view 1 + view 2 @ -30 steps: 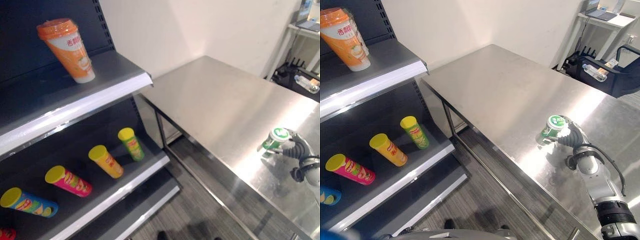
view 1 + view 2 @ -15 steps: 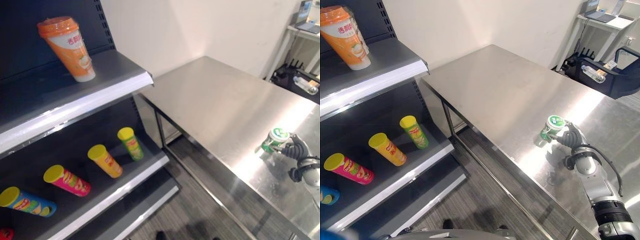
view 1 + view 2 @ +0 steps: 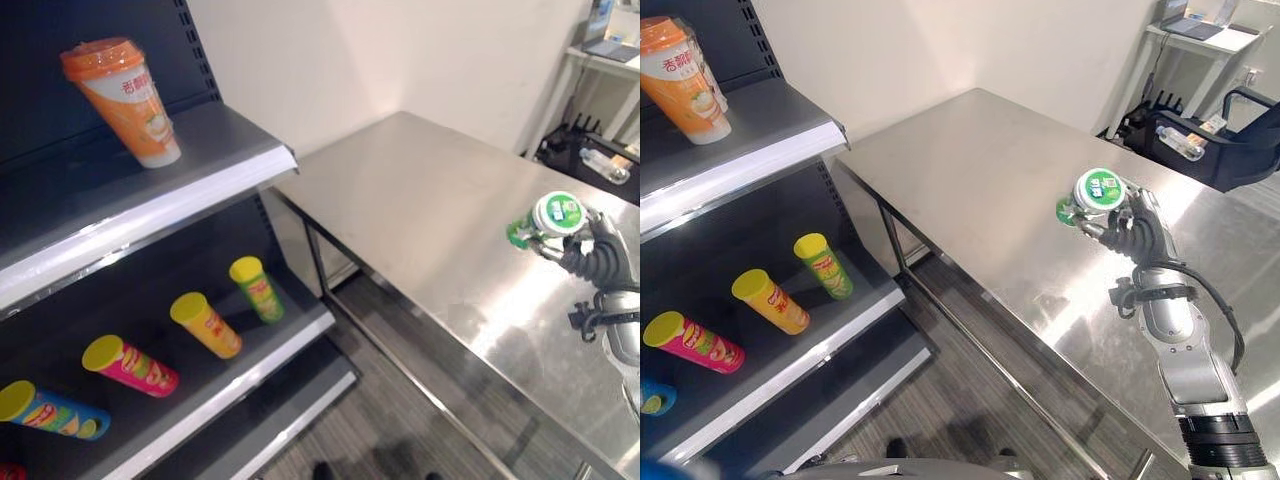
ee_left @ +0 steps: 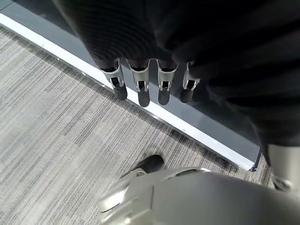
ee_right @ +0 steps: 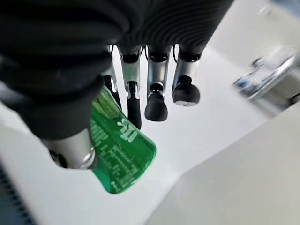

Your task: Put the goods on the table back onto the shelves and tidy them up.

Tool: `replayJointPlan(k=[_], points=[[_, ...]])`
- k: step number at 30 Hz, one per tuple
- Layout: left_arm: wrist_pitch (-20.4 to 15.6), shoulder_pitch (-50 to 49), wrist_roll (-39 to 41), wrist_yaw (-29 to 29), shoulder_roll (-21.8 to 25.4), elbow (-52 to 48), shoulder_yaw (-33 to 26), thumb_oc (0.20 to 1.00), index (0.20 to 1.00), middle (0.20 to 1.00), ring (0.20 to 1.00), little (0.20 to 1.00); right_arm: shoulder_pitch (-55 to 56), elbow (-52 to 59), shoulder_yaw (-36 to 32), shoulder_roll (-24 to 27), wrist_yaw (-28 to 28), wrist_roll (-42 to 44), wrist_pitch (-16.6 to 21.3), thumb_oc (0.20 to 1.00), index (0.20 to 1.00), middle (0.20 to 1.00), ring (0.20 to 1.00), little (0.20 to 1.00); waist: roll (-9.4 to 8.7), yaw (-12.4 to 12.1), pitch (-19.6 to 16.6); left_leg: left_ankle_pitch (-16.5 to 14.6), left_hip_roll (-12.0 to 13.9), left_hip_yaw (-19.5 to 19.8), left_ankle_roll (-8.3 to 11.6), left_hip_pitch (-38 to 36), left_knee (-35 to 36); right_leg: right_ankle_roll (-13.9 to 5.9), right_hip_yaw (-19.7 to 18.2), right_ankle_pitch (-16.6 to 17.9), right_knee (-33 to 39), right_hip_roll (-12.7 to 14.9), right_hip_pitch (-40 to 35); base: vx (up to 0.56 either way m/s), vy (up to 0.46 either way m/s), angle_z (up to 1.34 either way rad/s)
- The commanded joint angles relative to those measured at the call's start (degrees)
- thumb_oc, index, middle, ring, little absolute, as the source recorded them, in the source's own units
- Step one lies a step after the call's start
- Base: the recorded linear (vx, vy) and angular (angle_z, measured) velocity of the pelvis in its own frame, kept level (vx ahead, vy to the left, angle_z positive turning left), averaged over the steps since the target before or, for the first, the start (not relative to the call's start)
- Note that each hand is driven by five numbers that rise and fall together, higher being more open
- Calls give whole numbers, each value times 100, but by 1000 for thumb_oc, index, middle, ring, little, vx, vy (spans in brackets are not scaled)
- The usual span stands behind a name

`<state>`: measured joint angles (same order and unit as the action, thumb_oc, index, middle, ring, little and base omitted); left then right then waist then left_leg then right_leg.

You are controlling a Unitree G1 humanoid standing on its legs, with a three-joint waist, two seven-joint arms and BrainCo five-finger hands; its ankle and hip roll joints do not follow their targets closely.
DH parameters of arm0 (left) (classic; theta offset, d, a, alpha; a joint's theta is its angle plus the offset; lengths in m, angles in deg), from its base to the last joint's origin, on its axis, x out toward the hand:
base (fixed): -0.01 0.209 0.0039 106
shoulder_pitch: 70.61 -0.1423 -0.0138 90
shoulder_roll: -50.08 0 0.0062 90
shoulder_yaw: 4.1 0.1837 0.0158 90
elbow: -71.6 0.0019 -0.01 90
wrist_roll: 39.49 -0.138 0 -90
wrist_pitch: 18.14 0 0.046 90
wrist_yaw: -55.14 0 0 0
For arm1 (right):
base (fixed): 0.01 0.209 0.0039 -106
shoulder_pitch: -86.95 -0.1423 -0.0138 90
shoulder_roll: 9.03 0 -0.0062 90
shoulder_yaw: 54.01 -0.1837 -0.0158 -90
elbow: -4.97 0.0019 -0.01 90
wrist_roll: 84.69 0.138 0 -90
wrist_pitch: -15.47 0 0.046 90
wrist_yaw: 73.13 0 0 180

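the right hand is raised above the steel table, its fingers and thumb curled round a green canister with a white lid bearing a green mark. the canister is clear of the tabletop and tilted, lid turned up toward the camera and its green body slanting away underneath. in the right wrist view the green canister body sits pinched between the thumb and the nearest fingers, while the outer fingers bend beside it without touching it (their dark tips hang free past the can).

the left hand shows in its own wrist view, fingers straight and side by side, holding nothing, hanging above grey carpet and a pale strip at the foot of the shelving.

the dark shelving stands to the left of the table. on the upper shelf an orange cup with an orange lid stands leaning a little. on the lower shelf four tubes with yellow lids stand upright in a row, well apart from each other: a green tube nearest the table, then an orange tube, a pink tube and a blue tube. beyond the table's far end, a clear bottle lies on a dark chair.
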<state>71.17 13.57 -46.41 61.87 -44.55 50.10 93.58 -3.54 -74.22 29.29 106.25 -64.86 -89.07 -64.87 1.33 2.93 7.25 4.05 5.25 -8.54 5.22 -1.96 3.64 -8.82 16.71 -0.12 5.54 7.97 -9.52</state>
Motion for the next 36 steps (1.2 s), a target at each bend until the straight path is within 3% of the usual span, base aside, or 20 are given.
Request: replayJointPlan(k=[1,2,3,8,9,11,13,15,18,24,26,27,29,30,31,32,36], points=[[-102,310,276,123,217,-171,73,1000,1000,1000,1000,1000,-604,396,184,205,-157,263,353,200,200,200,200,200,-128,-313,156,522,865,-283,756,450,-846,276,33,-352,-228,-203,319,-102,-33,56],[-99,310,277,122,217,-174,71,1000,1000,1000,1000,1000,-610,394,186,206,-159,266,353,200,200,200,200,200,-129,-298,150,533,863,-270,758,461,-837,278,47,-352,-225,-204,324,-154,-43,118],[-121,334,140,106,248,-230,198,1000,1000,1000,1000,1000,-708,405,235,352,-117,195,361,200,200,200,200,200,-100,-302,195,854,1196,-649,755,538,-349,220,421,-355,-176,-132,346,-124,-28,117],[-120,337,140,106,245,-231,198,1000,1000,1000,1000,1000,-713,401,236,356,-116,195,363,200,200,200,200,200,-92,-291,177,884,1195,-638,748,566,-328,223,433,-337,-171,-137,372,-67,71,97],[-50,327,114,203,252,-53,39,1000,1000,1000,1000,1000,-910,432,235,718,107,-123,299,200,200,200,200,200,99,-167,79,918,1873,-1460,972,-134,-417,38,1035,-198,-271,305,571,-235,453,7],[-34,351,101,219,235,-22,14,1000,1000,1000,1000,1000,-945,439,275,722,102,-150,269,200,200,200,200,200,132,-152,54,854,1832,-1443,978,-237,-451,19,1101,-152,-329,386,609,-144,306,92],[-38,387,48,246,235,-26,45,1000,1000,1000,1000,1000,-980,448,258,726,102,-144,250,200,200,200,200,200,163,-143,-40,587,1723,-1462,977,-364,-388,-61,1228,-39,-388,545,687,-33,200,75],[-57,402,-78,198,263,-117,194,1000,1000,1000,1000,1000,-1118,485,290,728,87,-51,235,200,200,200,200,200,139,-141,-113,120,1510,-1654,780,-273,-355,-182,1328,200,-537,907,739,5,314,83],[-53,445,-141,169,292,-128,251,1000,1000,1000,1000,1000,-1276,463,354,801,147,-227,176,200,200,200,200,200,73,-175,-130,-121,1260,-1637,638,-270,-327,-323,1359,410,-615,1215,753,20,318,70],[-89,551,-266,129,527,28,282,1000,1000,1000,1000,1000,-2188,437,689,887,263,-244,124,200,200,200,200,200,-209,-296,-129,-577,253,-1572,122,-284,-66,-596,1242,999,-845,1992,1018,15,364,21],[-73,551,-301,108,569,51,282,1000,1000,1000,1000,1000,-2293,433,729,921,244,-210,126,200,200,200,200,200,-240,-293,-117,-591,174,-1573,81,-365,30,-594,1168,1009,-971,2026,1042,57,160,-4],[-38,594,-311,93,684,79,280,1000,1000,1000,1000,1000,-2426,471,783,1016,223,-141,125,200,200,200,200,200,-292,-227,-42,-578,155,-1540,34,-423,92,-586,804,1149,-1249,1926,1184,93,187,-8],[-45,601,-309,81,725,46,282,1000,1000,1000,1000,1000,-2505,484,802,1122,222,-153,119,200,200,200,200,200,-298,-200,-14,-578,174,-1532,21,-439,101,-567,581,1083,-1352,1797,1285,52,82,-5],[-44,620,-334,57,766,27,311,1000,1000,1000,1000,1000,-2551,515,768,1200,228,-162,117,200,200,200,200,200,-315,-154,4,-569,191,-1525,17,-449,108,-543,386,958,-1389,1618,1354,-13,46,11],[-77,692,-329,56,803,-9,374,1000,1000,1000,1000,1000,-2590,599,692,1305,229,-112,181,200,200,200,200,200,-376,-65,32,-467,182,-1554,-43,-403,117,-371,98,663,-1295,1218,1476,-9,44,17],[-81,716,-306,44,816,-48,369,1000,1000,1000,1000,1000,-2564,622,629,1370,227,-126,175,200,200,200,200,200,-412,-58,41,-460,170,-1497,-38,-386,103,-364,-36,515,-1190,1062,1457,-39,12,23],[-52,739,-266,47,737,-29,362,1000,1000,1000,1000,1000,-2321,766,416,1327,174,-22,168,200,200,200,200,200,-472,-23,-6,-451,143,-1324,-22,-300,47,-356,-255,440,-811,827,1237,23,-33,37]])
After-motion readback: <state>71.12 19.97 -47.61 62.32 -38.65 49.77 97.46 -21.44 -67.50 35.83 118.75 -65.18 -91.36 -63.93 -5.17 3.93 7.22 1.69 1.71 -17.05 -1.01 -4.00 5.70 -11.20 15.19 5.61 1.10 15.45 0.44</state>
